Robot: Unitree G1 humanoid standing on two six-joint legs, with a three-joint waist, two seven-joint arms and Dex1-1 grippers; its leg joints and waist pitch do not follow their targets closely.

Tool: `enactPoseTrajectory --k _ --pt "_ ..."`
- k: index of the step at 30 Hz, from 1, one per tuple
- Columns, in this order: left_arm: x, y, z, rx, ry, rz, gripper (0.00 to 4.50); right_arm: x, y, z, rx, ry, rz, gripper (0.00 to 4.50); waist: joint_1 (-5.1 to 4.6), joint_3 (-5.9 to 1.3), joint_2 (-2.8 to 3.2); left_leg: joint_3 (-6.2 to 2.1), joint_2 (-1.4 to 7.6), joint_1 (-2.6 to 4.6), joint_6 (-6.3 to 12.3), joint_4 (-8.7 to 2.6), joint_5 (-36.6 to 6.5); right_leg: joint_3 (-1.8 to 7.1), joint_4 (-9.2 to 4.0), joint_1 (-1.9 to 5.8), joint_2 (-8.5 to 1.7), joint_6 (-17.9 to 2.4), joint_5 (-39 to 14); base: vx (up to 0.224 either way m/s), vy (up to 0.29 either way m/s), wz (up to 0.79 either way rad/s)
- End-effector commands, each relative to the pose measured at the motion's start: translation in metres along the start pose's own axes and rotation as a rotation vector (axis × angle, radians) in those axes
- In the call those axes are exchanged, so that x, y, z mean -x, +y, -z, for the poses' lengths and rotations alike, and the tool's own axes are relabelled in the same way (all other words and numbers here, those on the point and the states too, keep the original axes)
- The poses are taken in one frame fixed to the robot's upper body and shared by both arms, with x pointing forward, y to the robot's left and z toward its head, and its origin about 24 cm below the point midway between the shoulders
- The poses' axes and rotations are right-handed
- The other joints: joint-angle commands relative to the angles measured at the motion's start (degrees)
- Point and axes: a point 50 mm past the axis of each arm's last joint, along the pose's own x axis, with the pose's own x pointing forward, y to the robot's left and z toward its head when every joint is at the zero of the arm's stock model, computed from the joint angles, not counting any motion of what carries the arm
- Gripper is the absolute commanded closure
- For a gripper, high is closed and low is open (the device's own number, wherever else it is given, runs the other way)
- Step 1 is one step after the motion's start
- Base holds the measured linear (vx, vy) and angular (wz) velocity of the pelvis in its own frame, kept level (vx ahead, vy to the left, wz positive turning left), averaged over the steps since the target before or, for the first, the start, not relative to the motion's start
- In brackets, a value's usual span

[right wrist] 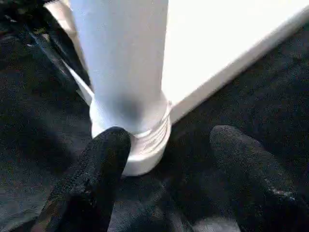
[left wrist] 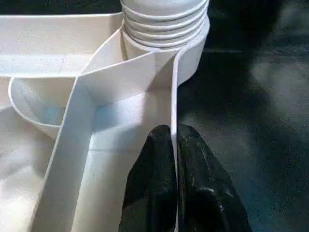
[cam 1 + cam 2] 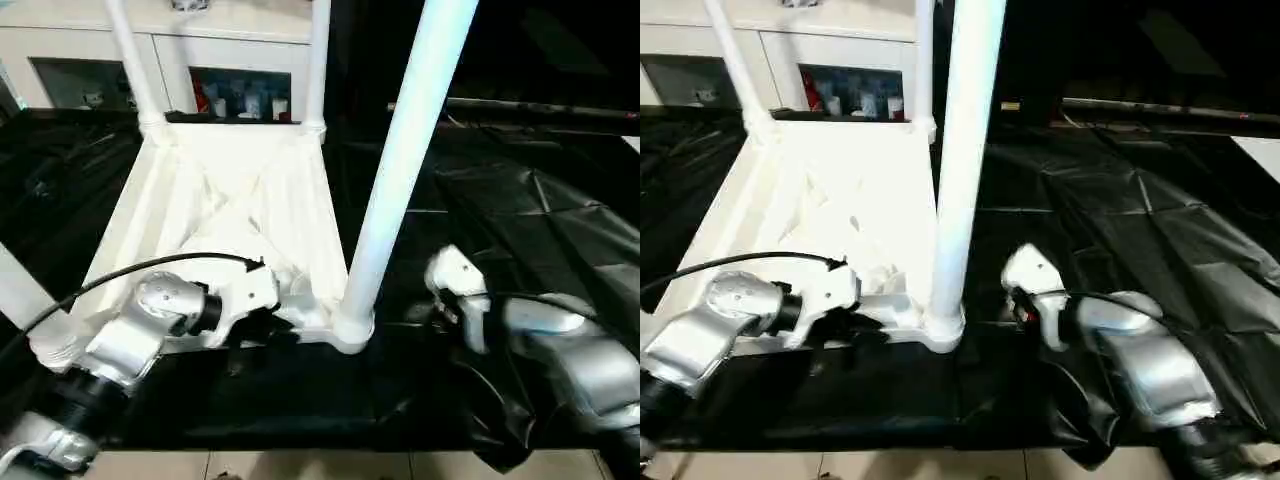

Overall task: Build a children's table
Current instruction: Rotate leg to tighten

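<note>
The children's table (image 3: 235,200) lies upside down — left tool (image 2: 174,159) clenched on its rim, right tool (image 1: 169,159) released beside the near leg (image 1: 123,63).

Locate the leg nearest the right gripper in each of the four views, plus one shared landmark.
Left eye view: near-right leg rises right of centre from the tabletop's near corner.
Right eye view: same leg, centre.
Left wrist view: its threaded base at top, beyond the left gripper shut on the rim.
Right wrist view: leg fills upper centre, above the open right gripper.
Shared landmark: the corner socket holding it.
</note>
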Motion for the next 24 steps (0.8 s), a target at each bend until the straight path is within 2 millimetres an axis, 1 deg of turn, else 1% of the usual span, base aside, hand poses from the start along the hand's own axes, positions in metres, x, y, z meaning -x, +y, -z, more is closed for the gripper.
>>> enactPoseTrajectory --k 1,6,9,10,12,13,14,17,18,19,21,24 --pt "0.002 0.004 0.001 0.046 -0.009 -0.051 4.45 -0.001 -0.002 -0.004 0.005 -0.021 0.010 1.41 0.08 -3.54 0.32 1.04 -1.47 -0.26 -0.71 -3.83 -14.5 1.57 -5.04 3.23 -2.34 -8.5 -17.8 0.000 0.000 0.00" --pt "-0.002 0.001 -0.001 0.054 -0.024 -0.041 4.45 -0.007 0.000 -0.003 0.004 -0.033 0.001 1.41 -0.35 -3.62 0.44 1.06 -1.45 -0.34 -0.03 -3.77 -13.4 1.62 -4.92 3.14 -2.28 -9.2 -15.8 0.000 0.000 0.00" --pt "-0.005 0.003 -0.003 0.041 -0.040 -0.043 4.45 -0.010 -0.001 -0.004 -0.004 -0.061 -0.003 1.41 -0.38 -3.60 0.42 1.11 -1.48 -0.34 0.19 -3.75 -13.5 1.61 -4.94 3.15 -2.29 -9.3 -15.9 0.000 0.000 0.00" --pt "-0.005 0.003 -0.003 0.041 -0.041 -0.044 4.49 -0.010 -0.002 -0.004 -0.006 -0.064 -0.003 1.25 -0.44 -3.60 0.23 1.16 -1.48 -0.34 0.32 -3.73 -13.6 1.61 -5.02 3.11 -2.29 -9.2 -16.2 0.000 0.000 0.00" --pt "-0.007 0.003 -0.004 0.051 -0.054 -0.037 4.50 -0.013 -0.002 -0.004 -0.030 -0.083 -0.003 1.09 -0.51 -3.48 0.36 1.18 -1.54 -0.23 0.33 -3.76 -14.3 1.58 -5.20 2.92 -2.29 -8.9 -18.1 0.000 0.000 0.00" --pt "-0.010 0.003 -0.006 0.055 -0.063 -0.034 4.50 -0.017 -0.002 -0.004 -0.047 -0.092 -0.012 1.09 -0.51 -3.50 0.38 1.14 -1.51 -0.28 0.29 -3.78 -14.3 1.59 -5.20 3.00 -2.35 -8.7 -18.4 0.000 0.000 0.00" --pt "-0.011 0.004 -0.007 0.057 -0.066 -0.032 4.50 -0.020 -0.001 -0.003 -0.049 -0.096 -0.018 1.03 -0.52 -3.52 0.32 1.19 -1.53 -0.25 0.39 -3.76 -14.4 1.62 -5.28 2.91 -2.39 -8.6 -18.9 0.000 0.000 0.00" --pt "-0.014 0.004 -0.008 0.051 -0.070 -0.031 4.50 -0.026 0.002 -0.003 -0.038 -0.097 -0.026 0.65 -0.47 -3.58 0.29 1.14 -1.51 -0.34 0.24 -3.82 -14.0 1.58 -5.27 2.98 -2.43 -8.3 -19.0 0.000 0.000 0.00" --pt "-0.016 0.004 -0.009 0.051 -0.071 -0.028 4.50 -0.030 0.002 -0.003 -0.017 -0.097 -0.010 0.65 -0.43 -3.61 0.30 1.15 -1.49 -0.36 0.22 -3.78 -13.6 1.62 -5.20 2.94 -2.49 -8.4 -18.5 0.000 0.000 0.00" --pt "-0.016 0.005 -0.009 0.047 -0.070 -0.029 4.50 -0.033 0.001 -0.003 -0.005 -0.092 0.006 0.56 -0.48 -3.59 0.27 1.17 -1.56 -0.44 0.19 -3.80 -13.3 1.60 -5.23 2.93 -2.45 -8.4 -18.4 0.000 0.000 0.00" --pt "-0.017 0.006 -0.009 0.044 -0.071 -0.033 4.50 -0.037 -0.001 -0.003 0.002 -0.089 0.020 0.56 -0.46 -3.66 0.37 1.17 -1.54 -0.34 0.06 -3.80 -13.1 1.61 -5.12 2.95 -2.46 -8.5 -18.0 0.000 0.000 0.00" --pt "-0.017 0.007 -0.009 0.043 -0.071 -0.035 4.50 -0.039 -0.001 -0.003 0.000 -0.088 0.017 0.56 -0.49 -3.64 0.36 1.17 -1.57 -0.41 0.06 -3.82 -13.4 1.61 -5.11 3.01 -2.45 -8.5 -18.2 0.000 0.000 0.00"
